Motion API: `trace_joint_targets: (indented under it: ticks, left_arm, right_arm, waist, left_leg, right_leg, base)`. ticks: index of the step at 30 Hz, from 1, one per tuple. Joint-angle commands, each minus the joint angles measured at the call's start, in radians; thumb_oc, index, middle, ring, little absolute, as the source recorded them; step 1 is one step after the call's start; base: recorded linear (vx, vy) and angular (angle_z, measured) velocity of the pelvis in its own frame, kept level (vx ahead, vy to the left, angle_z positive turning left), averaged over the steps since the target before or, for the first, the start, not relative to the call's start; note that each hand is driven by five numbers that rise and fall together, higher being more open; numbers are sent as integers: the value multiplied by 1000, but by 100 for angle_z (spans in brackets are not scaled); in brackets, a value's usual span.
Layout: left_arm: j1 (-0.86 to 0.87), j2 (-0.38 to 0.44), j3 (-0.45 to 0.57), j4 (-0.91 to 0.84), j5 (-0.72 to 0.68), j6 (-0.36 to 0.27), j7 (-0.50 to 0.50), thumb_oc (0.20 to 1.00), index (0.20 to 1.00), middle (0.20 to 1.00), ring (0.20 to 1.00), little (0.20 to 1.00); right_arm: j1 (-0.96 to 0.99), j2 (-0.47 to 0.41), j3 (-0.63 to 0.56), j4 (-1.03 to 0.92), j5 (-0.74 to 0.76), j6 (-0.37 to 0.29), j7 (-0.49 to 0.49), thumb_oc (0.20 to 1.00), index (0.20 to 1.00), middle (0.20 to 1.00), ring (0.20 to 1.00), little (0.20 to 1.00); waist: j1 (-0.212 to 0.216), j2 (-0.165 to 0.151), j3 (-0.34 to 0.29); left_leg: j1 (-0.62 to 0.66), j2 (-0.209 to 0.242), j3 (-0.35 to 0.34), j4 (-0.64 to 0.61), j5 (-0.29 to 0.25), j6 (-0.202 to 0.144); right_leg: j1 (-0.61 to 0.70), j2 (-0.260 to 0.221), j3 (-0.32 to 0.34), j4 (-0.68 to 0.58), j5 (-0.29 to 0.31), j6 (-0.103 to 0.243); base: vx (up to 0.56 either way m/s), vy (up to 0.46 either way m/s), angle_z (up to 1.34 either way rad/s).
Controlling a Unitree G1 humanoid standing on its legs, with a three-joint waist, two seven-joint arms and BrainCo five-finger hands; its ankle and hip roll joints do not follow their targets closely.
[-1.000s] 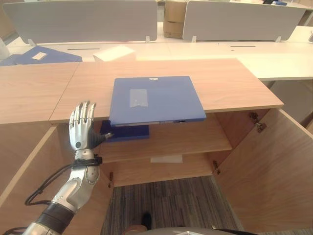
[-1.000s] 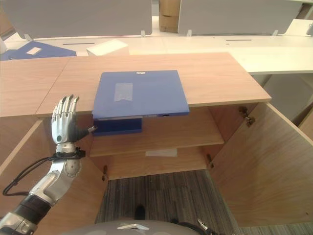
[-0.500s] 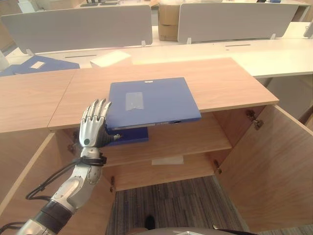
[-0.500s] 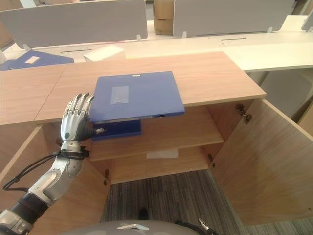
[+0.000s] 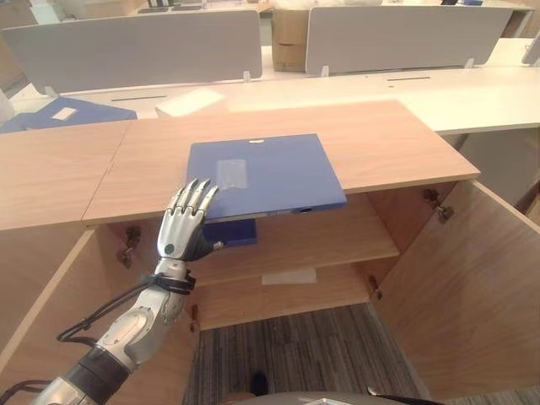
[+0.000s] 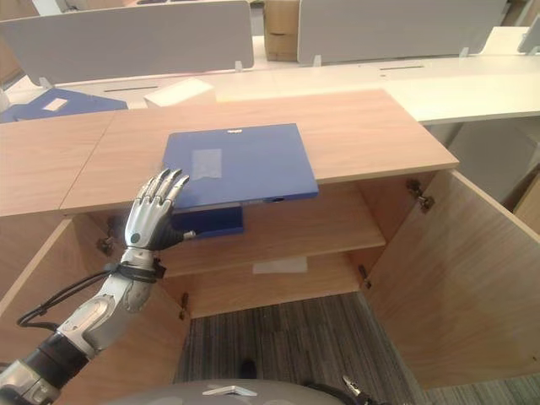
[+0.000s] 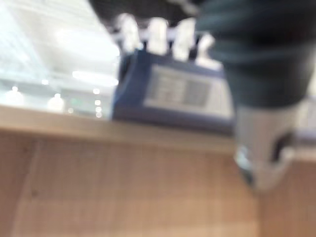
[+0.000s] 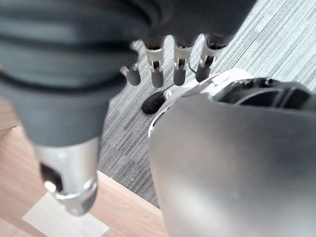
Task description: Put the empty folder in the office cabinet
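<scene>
A blue folder with a pale label lies flat on the wooden cabinet top, its near edge overhanging the open cabinet. My left hand is raised in front of the cabinet, open, fingers straight, with the tips at the folder's near left corner; whether they touch it I cannot tell. In the left wrist view the fingers point at the folder above the cabinet's edge. A second blue folder lies on the upper shelf. My right hand hangs open over the carpet.
The cabinet's right door stands swung open toward me. A white slip lies on the lower shelf. Behind the cabinet top are a white box, another blue folder at far left, and grey desk partitions.
My left hand has moved right, from beside the cabinet's left wall to the folder's near left corner. The folder has not moved. The camera shifted slightly at first.
</scene>
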Motion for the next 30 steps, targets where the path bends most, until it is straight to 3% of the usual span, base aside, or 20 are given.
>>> trace_joint_targets:
  ticks: [1, 12, 30]
  left_arm:
    - [-136, 40, -3, -46, 76, -18, 7, 1000, 1000, 1000, 1000, 1000]
    - [-232, 37, -83, -50, 138, -10, -12, 1000, 1000, 1000, 1000, 1000]
    - [-309, 24, -146, 49, 112, 85, -41, 1000, 1000, 1000, 1000, 1000]
  right_arm:
    - [-55, -16, 9, 38, -21, -1, 6, 1000, 1000, 1000, 1000, 1000]
    - [-41, -13, 10, 48, -51, 1, 13, 1000, 1000, 1000, 1000, 1000]
    - [-24, -20, 2, 29, -73, 12, 9, 1000, 1000, 1000, 1000, 1000]
  waist:
    - [-10, -14, 23]
    - [-41, -15, 13]
    - [-71, -17, 8]
  left_leg:
    - [54, 14, 28, 6, -196, -1]
    - [58, 20, 47, 6, -201, -2]
    - [55, 27, 69, 6, -193, -8]
  right_leg:
    - [-6, -21, 14, 2, -55, 61]
    - [-9, -18, 34, 2, -53, 65]
    - [-24, -12, 59, 2, -42, 66]
  base:
    - [4, 4, -7]
    - [5, -1, -5]
    - [-2, -1, -3]
